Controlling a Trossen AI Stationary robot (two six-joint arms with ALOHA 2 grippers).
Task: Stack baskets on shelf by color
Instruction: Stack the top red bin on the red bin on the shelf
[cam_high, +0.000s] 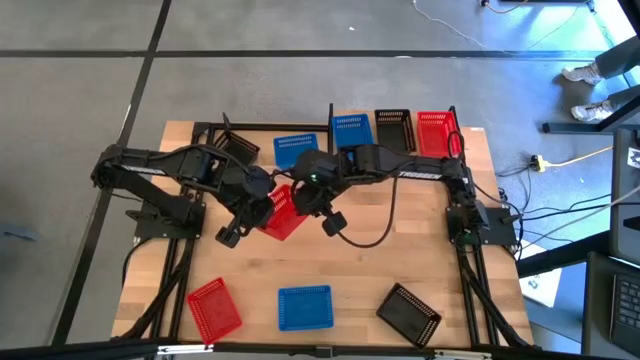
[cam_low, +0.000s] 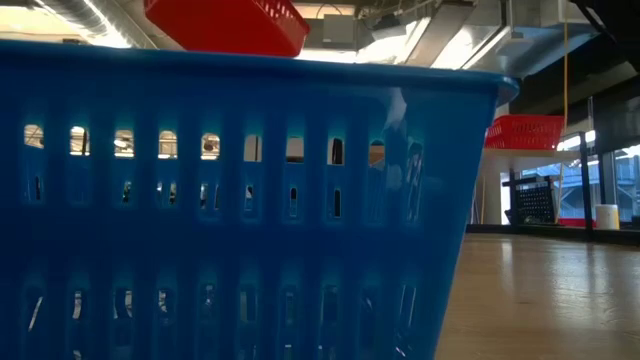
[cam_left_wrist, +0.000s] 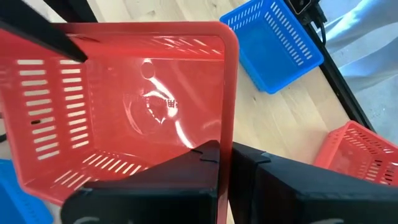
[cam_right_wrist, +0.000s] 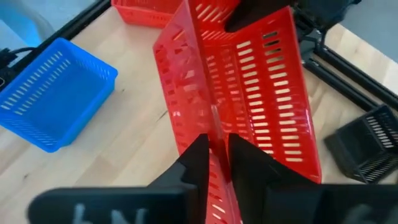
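Both grippers pinch one red basket (cam_high: 283, 213) mid-frame: left gripper (cam_left_wrist: 225, 163) and right gripper (cam_right_wrist: 218, 163) each clamp a wall. Shelf (cam_high: 470, 132) at top holds blue, black and red; the other five baskets sit on the table.

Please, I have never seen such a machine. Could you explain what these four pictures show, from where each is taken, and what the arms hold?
Two robot arms work at a wooden table. One picture looks down from above, one looks level from the tabletop, and two come from cameras on the wrists. Both the left gripper and the right gripper pinch the walls of one red basket, lifted off the table. Other blue, red and black baskets lie on the table, and three stand on the shelf at the far edge.
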